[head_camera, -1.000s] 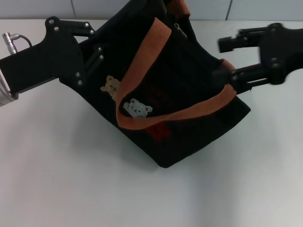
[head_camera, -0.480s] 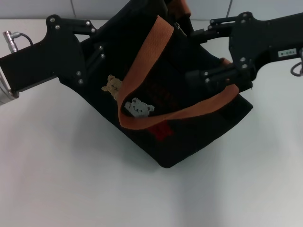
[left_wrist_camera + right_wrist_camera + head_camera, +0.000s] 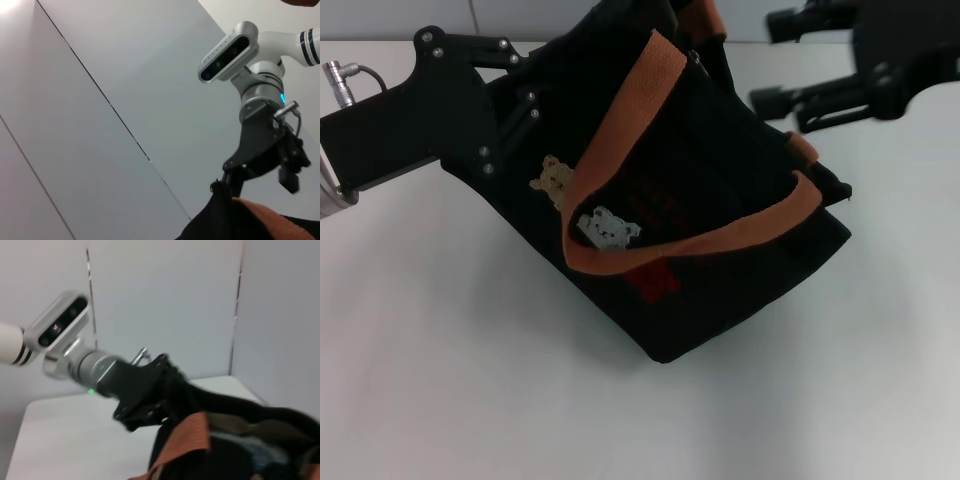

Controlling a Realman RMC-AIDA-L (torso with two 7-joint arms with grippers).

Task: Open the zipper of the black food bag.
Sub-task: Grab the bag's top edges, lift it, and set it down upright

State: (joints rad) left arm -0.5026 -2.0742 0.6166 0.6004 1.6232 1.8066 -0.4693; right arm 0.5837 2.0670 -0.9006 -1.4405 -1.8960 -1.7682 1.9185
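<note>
— Where are your arms, seen from the head?

— My left gripper [image 3: 535,95] reaches in from the left and presses against the far left side of the black food bag [image 3: 720,270], which sits tilted on the white desk [image 3: 440,380]. Those fingers are clamped on the fabric; the bag hides their tips. My right gripper [image 3: 775,60] hangs at the far right, above and clear of the bag, its two fingers [image 3: 790,22] spread apart with nothing between them.

— And against half a second ago?

— Then my right gripper lay low across the bag's right end, by the orange-brown handle [image 3: 720,235]. Now it has lifted away toward the far right. The bag and my left arm have hardly shifted. The zipper [image 3: 695,58] runs along the top rim at the far side; I cannot make out how far it is undone.

— The left wrist camera?

— It looks up past a sliver of bag and handle to my right gripper [image 3: 287,167] and the wall panels [image 3: 100,125].

— The right wrist one?

— My left gripper [image 3: 165,400] at the bag's edge, the handle [image 3: 187,437] in front, pale lining [image 3: 250,445] showing.
</note>
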